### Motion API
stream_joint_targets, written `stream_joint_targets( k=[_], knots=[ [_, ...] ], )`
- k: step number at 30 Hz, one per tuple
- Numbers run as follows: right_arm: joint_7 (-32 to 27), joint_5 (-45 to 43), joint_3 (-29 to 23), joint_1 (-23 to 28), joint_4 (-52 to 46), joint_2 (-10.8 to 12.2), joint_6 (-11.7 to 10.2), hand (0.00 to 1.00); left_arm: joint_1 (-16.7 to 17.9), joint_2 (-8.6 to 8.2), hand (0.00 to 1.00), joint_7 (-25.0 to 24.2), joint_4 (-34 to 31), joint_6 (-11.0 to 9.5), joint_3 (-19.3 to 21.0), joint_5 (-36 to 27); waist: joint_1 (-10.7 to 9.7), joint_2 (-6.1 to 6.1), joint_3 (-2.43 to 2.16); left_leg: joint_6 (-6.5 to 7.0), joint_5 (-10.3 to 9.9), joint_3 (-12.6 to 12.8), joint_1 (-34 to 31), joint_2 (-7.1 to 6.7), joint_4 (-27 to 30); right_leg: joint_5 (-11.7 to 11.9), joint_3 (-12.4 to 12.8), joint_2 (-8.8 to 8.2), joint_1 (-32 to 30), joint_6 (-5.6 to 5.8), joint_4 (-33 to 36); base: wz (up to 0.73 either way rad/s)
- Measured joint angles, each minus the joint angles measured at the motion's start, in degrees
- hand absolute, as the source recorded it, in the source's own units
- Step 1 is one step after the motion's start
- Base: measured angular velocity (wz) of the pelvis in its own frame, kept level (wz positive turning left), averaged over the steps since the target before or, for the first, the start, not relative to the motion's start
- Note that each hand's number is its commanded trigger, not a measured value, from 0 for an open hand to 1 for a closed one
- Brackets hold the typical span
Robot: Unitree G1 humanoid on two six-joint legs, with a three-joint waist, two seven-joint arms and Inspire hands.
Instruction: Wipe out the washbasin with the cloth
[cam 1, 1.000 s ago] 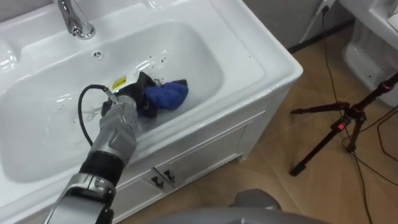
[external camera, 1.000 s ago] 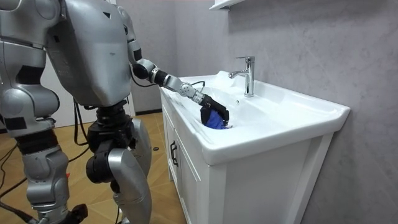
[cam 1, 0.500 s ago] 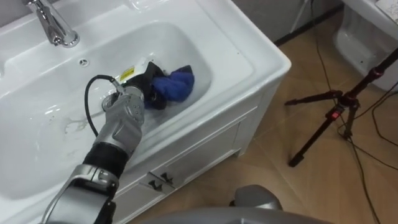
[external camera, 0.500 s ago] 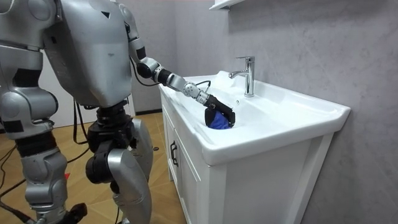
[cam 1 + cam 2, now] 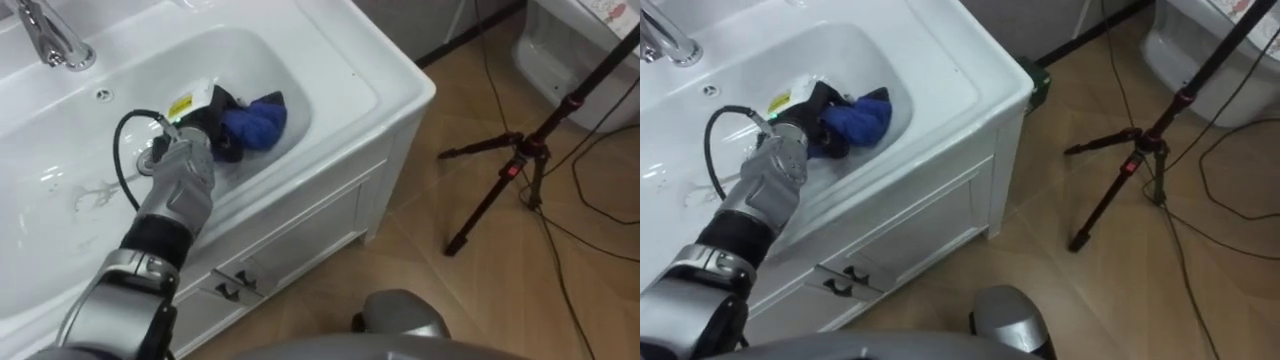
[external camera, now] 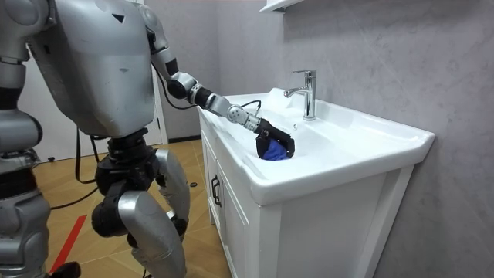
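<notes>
White ceramic basin [image 5: 300, 80] set in a white vanity cabinet [image 5: 310, 230]. Robot stands at the cabinet front, on the room view's left, w/ left arm reaching over the rim into the bowl.

Task item: 1 blue cloth [image 5: 258, 118], bunched up and lying against the bowl's inner wall on the robot's right side, below the rim. Left hand [image 5: 185, 170] sits right on it, dark fingers curled down over the cloth's near edge and clutching it. Fingers cover part of the cloth. Hand + forearm block a patch of the bowl floor behind them.

Around it:
- 1 chrome tap [image 5: 45, 40] at the back of the basin, well apart from hand.
- 1 small overflow hole [image 5: 103, 94] in the back wall, btwn tap and hand.
- 2 dark door handles [image 5: 228, 288] on the cabinet front, close together.
- 1 black tripod [image 5: 515, 170] on the wood floor [image 5: 430, 300] to the robot's right, legs spread, clear of the cabinet.
- Thin dark cables [image 5: 600, 200] on the floor by the tripod; count unclear.
- 1 white shelf edge [image 6: 282, 6] on the grey wall above the tap.
</notes>
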Motion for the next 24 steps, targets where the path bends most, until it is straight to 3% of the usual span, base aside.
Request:
stream_joint_targets(
  k=[1, 5, 7, 9, 10, 11, 13, 16, 20, 24],
  knots=[
    [0.0, 0.4, 0.0, -0.1, 0.3, -0.1, -0.1, 0.00, -1.2, 0.05, 1.00, 0.2, 2.3, -0.8, 0.0, 0.1, 0.0, 0.01, -0.06, -0.18, -0.2, -1.2, -0.9, 0.11, 0.3, -0.3, 0.3, 0.01, -0.4, 0.00, 0.5, 0.13],
    [0.0, 1.4, -0.2, -1.9, 0.9, -0.1, -1.1, 0.00, -4.0, 2.25, 1.00, 0.4, 7.5, -1.9, 0.3, 3.0, 0.9, 0.05, -0.15, 0.15, -0.9, -1.2, -2.9, 0.02, -0.4, 0.1, 2.2, 0.78, -2.9, 0.08, 1.0, 0.02],
    [0.1, 1.3, -0.2, -2.0, 0.9, -0.1, -1.9, 0.00, -4.0, 3.80, 1.00, 0.8, 8.8, -1.8, 1.8, 6.7, 1.4, 0.07, -0.79, -0.29, -1.9, -1.0, -3.4, 0.08, -1.1, 0.9, 2.8, 1.24, -4.1, 0.91, 1.1, 0.01],
    [0.1, 1.1, -0.1, -1.9, 0.9, -0.1, -2.5, 0.00, -3.9, 5.90, 1.00, 1.7, 10.4, -1.8, 2.6, 8.5, 2.6, -0.53, -0.93, -0.41, -2.1, -0.8, -3.5, 0.28, -0.5, 1.6, 2.6, 1.36, -4.7, 0.90, 0.9, -0.19],
    [0.1, 1.0, -0.2, -1.7, 0.8, -0.2, -2.6, 0.00, -3.7, 7.71, 1.00, 2.2, 11.4, -1.7, 2.7, 9.2, 3.5, -1.05, -1.01, -0.39, -2.2, -0.8, -3.9, 0.52, 0.2, 1.8, 1.9, 1.38, -5.1, 0.73, 0.8, -0.19],
    [0.1, 1.3, -0.2, -1.3, 0.7, -0.5, -2.6, 0.00, -3.6, 9.51, 1.00, 2.5, 12.2, -1.6, 2.9, 9.3, 3.6, -0.95, -1.00, -0.38, -2.3, -0.7, -4.6, 1.11, 1.0, 1.9, 0.4, 1.35, -5.4, 0.60, 0.7, -0.10],
    [0.1, 1.2, -0.7, -0.7, 0.8, -0.9, -2.4, 0.00, -2.8, 11.32, 1.00, 3.5, 12.3, -1.6, 3.2, 10.3, 4.0, -0.71, -1.00, -0.21, -2.8, -1.1, -5.3, 1.26, 1.2, 2.0, -0.6, 1.33, -5.6, 0.37, 0.5, 0.13],
    [0.0, 0.9, -2.3, 0.4, 1.0, -1.5, -2.4, 0.00, -1.4, 12.73, 1.00, 5.1, 13.5, -1.6, 4.7, 13.8, 5.3, -0.30, -1.10, -0.21, -2.9, -1.0, -5.3, 1.28, 0.6, 2.0, -0.7, 1.50, -6.0, -0.11, 0.9, 0.04],
    [-1.1, 1.0, -2.4, 0.4, 1.0, -2.8, -2.2, 0.00, 3.2, 13.77, 1.00, 6.6, 14.3, -0.8, 6.4, 16.6, 6.8, 1.43, -1.24, -0.35, -2.7, -1.7, -5.2, 1.21, -0.1, 1.9, -0.5, 1.82, -5.7, -0.67, 1.1, 0.01],
    [-1.1, 1.3, -2.3, -0.3, 1.8, -2.6, -2.7, 0.00, 5.0, 15.28, 1.00, 7.3, 14.0, -0.7, 6.9, 20.7, 8.3, 1.70, -1.26, -0.37, -2.6, -3.4, -5.3, 1.04, -0.4, 1.2, -0.1, 2.36, -5.5, -0.39, 1.2, 0.07]
  ],
)
